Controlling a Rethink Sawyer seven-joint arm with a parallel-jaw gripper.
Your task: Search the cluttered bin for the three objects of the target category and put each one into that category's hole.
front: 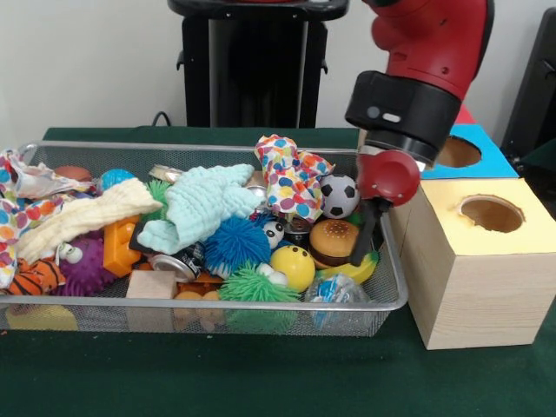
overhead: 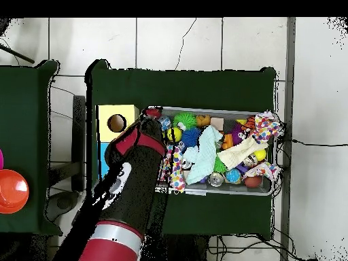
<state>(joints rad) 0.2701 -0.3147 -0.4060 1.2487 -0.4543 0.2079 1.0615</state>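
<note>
Wire bin (front: 395,287) sits on green table (front: 261,382), packed full w/ toys & cloths. Near edge, front view: wood block (front: 152,284), green spiky ball (front: 252,285), clear wrapped item w/ blue bits (front: 334,291), some orange balls low behind the mesh. Left front: purple bumpy ball (front: 87,265) & orange striped toy (front: 30,278).

Mid bin: yellow ball (front: 294,265) w/ dark eyes, blue spiky ball (front: 236,241), toy burger (front: 334,239) lying on a banana (front: 356,269), drink can (front: 174,263), orange block (front: 120,248). Mint cloth (front: 204,204) is draped over the middle, cream cloth (front: 82,217) to its left. Spotted cloth (front: 22,204) hangs over left rim.

Far side: 2nd spotted cloth (front: 291,178) bunched up, soccer ball (front: 339,195) just beside it, small blue ball (front: 115,179) back left.

Right of bin, touching or nearly: wood box w/ yellow top (front: 473,278), round hole (front: 491,213) in it; nothing visible inside. Behind it, box w/ blue top (front: 482,156), also w/ round hole (front: 456,152)

Gripper (front: 369,230) hangs above bin's right end, dark finger pointing down over burger & banana. Can't tell how far open it is or whether it holds anything; overhead the arm (overhead: 132,180) covers that end of the bin. Target category can't be told, so can't say which 3 items are wanted; no toy seen in either hole
</note>
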